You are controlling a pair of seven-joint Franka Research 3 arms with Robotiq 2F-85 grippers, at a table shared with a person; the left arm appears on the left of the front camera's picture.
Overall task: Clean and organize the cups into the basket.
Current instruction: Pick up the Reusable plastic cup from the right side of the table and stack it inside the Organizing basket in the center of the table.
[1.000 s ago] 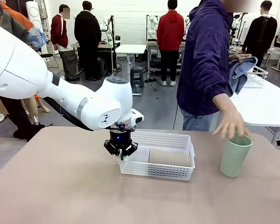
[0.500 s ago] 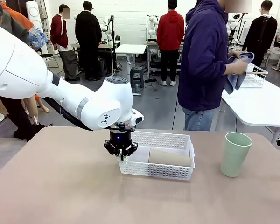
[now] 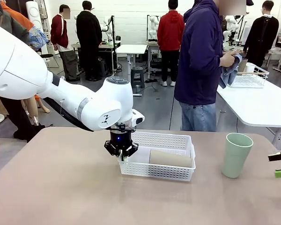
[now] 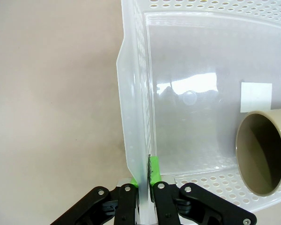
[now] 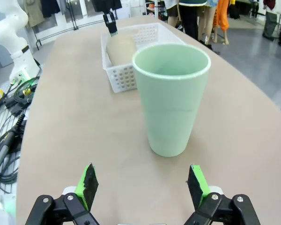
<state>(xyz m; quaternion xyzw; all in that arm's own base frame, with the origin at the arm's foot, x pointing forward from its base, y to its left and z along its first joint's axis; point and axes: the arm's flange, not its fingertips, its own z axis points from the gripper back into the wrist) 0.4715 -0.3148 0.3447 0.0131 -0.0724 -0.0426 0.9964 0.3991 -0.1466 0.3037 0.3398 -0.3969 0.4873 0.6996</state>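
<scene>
The white perforated basket (image 3: 168, 172) stands mid-table, and my left gripper (image 3: 121, 151) is shut on the rim of its left end. In the left wrist view the gripper (image 4: 144, 177) pinches the basket's end wall (image 4: 135, 108). One tan cup (image 3: 171, 159) lies on its side inside the basket, its open mouth (image 4: 264, 152) facing my left wrist camera. A mint green cup (image 3: 236, 155) stands upright on the table to the right. My right gripper (image 5: 143, 183) stands open just short of that green cup (image 5: 172, 103), not touching it; its tips (image 3: 279, 165) show at the right edge.
A person in a purple jacket (image 3: 201, 61) stands beyond the table's far edge, rubbing something with a blue cloth (image 3: 228, 72). A white table (image 3: 257, 105) with a wire basket (image 3: 249, 77) is behind to the right. Cables (image 5: 7, 136) lie off the table.
The person's hand left the green cup and drew back; the person now works the blue cloth in both hands. My right gripper's tips have come in at the right edge.
</scene>
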